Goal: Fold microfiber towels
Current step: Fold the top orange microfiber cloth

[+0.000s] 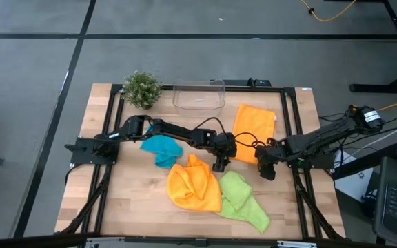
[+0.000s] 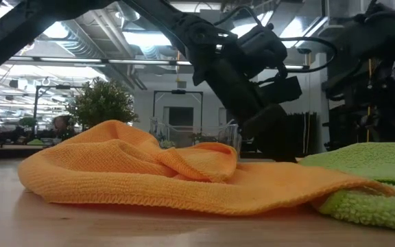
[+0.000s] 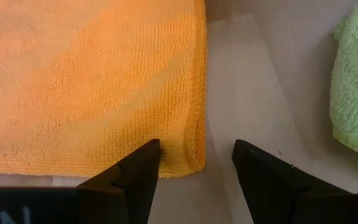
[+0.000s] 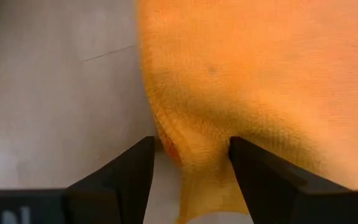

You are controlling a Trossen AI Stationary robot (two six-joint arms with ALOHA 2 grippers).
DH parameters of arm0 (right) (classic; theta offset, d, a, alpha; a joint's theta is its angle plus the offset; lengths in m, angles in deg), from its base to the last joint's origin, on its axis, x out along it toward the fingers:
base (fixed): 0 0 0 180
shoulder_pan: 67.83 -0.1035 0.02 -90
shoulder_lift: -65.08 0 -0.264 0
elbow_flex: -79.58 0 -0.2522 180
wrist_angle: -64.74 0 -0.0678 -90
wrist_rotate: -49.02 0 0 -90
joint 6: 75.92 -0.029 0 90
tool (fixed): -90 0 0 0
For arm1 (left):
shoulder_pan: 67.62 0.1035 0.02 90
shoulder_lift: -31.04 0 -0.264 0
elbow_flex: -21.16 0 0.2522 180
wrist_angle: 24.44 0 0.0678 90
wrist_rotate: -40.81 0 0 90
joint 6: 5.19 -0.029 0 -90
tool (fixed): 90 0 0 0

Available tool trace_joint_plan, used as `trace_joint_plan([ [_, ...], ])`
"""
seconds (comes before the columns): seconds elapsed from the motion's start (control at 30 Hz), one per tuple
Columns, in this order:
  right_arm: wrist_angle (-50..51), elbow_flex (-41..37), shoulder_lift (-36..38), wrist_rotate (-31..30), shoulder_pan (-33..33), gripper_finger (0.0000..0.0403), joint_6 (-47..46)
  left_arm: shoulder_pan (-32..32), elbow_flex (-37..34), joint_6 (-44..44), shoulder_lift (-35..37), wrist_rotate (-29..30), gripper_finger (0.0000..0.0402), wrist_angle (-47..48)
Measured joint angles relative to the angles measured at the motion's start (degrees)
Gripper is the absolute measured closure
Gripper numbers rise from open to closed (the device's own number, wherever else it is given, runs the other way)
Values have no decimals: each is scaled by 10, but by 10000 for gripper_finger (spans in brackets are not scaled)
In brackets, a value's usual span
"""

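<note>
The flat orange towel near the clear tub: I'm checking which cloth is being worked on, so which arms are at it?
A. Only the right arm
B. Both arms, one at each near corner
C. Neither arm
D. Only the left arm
B: the left gripper and right gripper each sit at a near corner of the flat orange towel, jaws open.

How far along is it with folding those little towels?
The flat orange towel looks folded in half and is in hand: the left gripper and right gripper, both open, sit at its near corners, nothing pinched yet. Left: the crumpled orange towel, green towel and teal towel, all rumpled.
</note>
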Motion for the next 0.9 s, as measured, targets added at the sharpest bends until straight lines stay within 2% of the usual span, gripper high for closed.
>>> trace_joint_plan([
  [0.1, 2, -1, 0, -27, -15, 202, -19, -1, 0, -1, 0, 19, 201, -4],
  [0.27, 2, 0, -7, -33, -33, 242, -24, -2, 0, 0, 0, 39, 218, -10],
  [0.4, 0, 0, -13, -31, -42, 272, -37, -1, 0, 1, 0, 43, 262, -15],
  [0.67, 1, 1, -13, -28, -43, 340, -91, -1, 0, 43, -1, 60, 389, -18],
  [0.8, 4, 13, -14, -19, -43, 388, -101, -1, 0, 60, 2, 60, 398, -12],
  [0.9, 7, 31, -16, 6, -43, 392, -107, 0, -1, 73, 15, 61, 400, 13],
])
